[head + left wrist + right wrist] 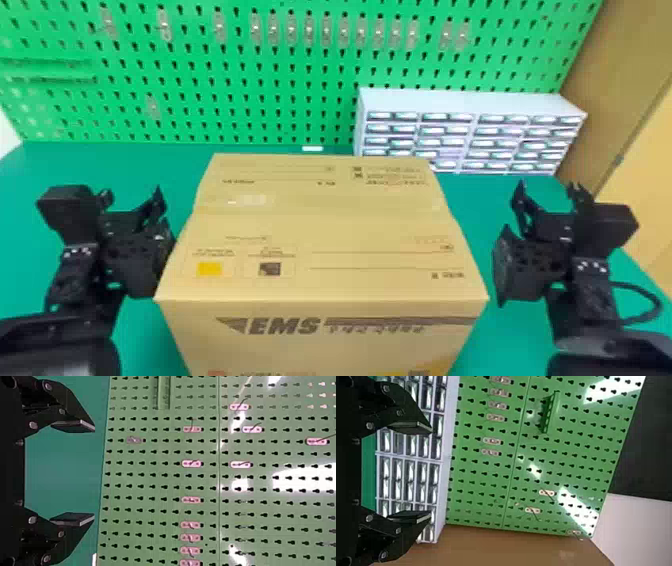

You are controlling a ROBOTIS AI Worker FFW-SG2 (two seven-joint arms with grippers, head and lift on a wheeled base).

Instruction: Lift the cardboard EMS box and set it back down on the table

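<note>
- Standing between both arms in the head view, one brown cardboard EMS box (320, 230) is seemingly supported by one green table (120, 165). One black left gripper (132, 190) is seen just beside it; one matching right gripper (549, 185) is set slightly apart. For a steady lift, both side walls should be pressed evenly at matching heights, and the box kept level.
- In the left wrist view, two fingers (77, 519) are spread, nothing pinched, before one green perforated pegboard (158, 475).
- In the right wrist view, two spread, empty fingers are shown near one pale multi-drawer cabinet (446, 475).
</note>
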